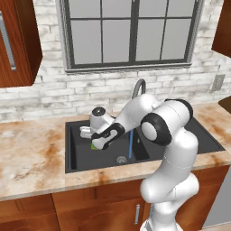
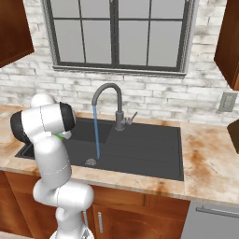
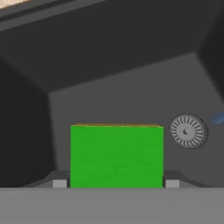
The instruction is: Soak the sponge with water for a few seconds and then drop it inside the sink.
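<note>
Pale brick and a dark-framed window back the marble counter [image 1: 31, 158], and set into it is the charcoal sink [image 2: 140, 154] with its flat drainboard to the right. From the curved faucet [image 2: 106, 91] the water [image 2: 96, 133] runs in a thin blue stream, straight down to a spot just beside the round drain [image 3: 188, 131].

Over the left half of the basin the white arm reaches in, and its gripper [image 1: 94, 143] hangs high above the sink floor. Its jaws are clamped on the sponge [image 3: 117, 155], one pale grey fingertip pressed to each side of the bright green block, whose yellowish edge shows along the far side in the hand view. From the left base camera only a sliver of green peeks out beneath the hand.

Judging by this, the sponge is up off the basin floor and the soaking has not begun: the stream falls to the right of the sponge, clearly apart from it. The next move looks to call for carrying the sponge sideways towards the drain until it sits under the water, grip kept firm, then letting it fall.
</note>
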Robot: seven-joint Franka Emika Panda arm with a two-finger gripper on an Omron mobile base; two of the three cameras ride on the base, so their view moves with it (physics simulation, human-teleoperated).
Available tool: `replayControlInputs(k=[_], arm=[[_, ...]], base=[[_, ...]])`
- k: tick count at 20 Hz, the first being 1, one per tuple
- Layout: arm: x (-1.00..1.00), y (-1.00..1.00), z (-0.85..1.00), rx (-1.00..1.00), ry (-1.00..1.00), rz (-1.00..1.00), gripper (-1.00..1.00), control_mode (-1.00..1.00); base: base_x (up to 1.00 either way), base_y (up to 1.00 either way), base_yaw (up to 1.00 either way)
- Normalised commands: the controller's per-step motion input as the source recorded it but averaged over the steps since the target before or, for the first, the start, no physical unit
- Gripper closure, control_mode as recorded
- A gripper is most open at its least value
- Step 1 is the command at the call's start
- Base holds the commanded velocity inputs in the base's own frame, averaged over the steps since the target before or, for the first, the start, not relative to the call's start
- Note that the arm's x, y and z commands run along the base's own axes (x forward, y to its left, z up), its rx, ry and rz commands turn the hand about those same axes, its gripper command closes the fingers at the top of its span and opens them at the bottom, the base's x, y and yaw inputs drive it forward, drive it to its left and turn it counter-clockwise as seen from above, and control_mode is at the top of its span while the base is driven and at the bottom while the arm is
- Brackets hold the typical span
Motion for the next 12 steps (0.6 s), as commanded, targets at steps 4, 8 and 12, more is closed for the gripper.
replayControlInputs(k=[4,8,12], arm=[[0.07,-0.18,0.00,0.00,0.00,0.12,1.00,-1.00],[0.06,-0.22,0.00,0.00,0.08,0.14,1.00,-1.00],[0.04,-0.11,-0.02,0.00,0.10,0.12,1.00,-1.00]], base=[[0.00,0.00,0.00],[0.00,0.00,0.00],[0.00,0.00,0.00]])
